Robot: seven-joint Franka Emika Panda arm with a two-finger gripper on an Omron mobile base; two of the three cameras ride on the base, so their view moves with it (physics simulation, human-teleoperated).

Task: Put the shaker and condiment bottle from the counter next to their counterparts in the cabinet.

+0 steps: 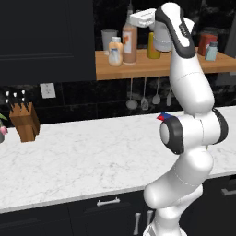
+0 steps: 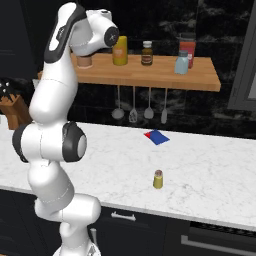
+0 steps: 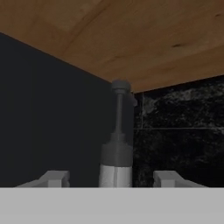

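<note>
Condiment bottle (image 1: 129, 44): upright on the cabinet (image 1: 138, 69) shelf board, white label facing out, no print legible. In the hand view its long dark neck (image 3: 118, 118) rises midway between the two finger tips, clear space on either side. Gripper (image 3: 114, 179): jaws spread wide, not touching the neck, holding nothing. In the left base view the hand sits level with the top of the bottle, just to its right.

Immediately left of the bottle: squat orange-and-white bottle (image 1: 115, 51) with white cap, nearly touching it; behind that, a grey cup (image 1: 109, 39), contents not visible. Right of the hand: a yellow container (image 2: 120, 50), then a small dark brown bottle (image 2: 146, 53), then a red box (image 2: 187, 49) with the pale blue shaker (image 2: 182, 62) in front of it. Labels too small to read.

Shaker (image 2: 158, 179): stands upright on the counter (image 2: 210, 175), well below and to the right of the jaws, alone. A blue and red flat item (image 2: 157, 136) lies farther back on the marble. Knife block (image 1: 24, 119) far left. Utensils (image 2: 133, 105) hang under the shelf.
</note>
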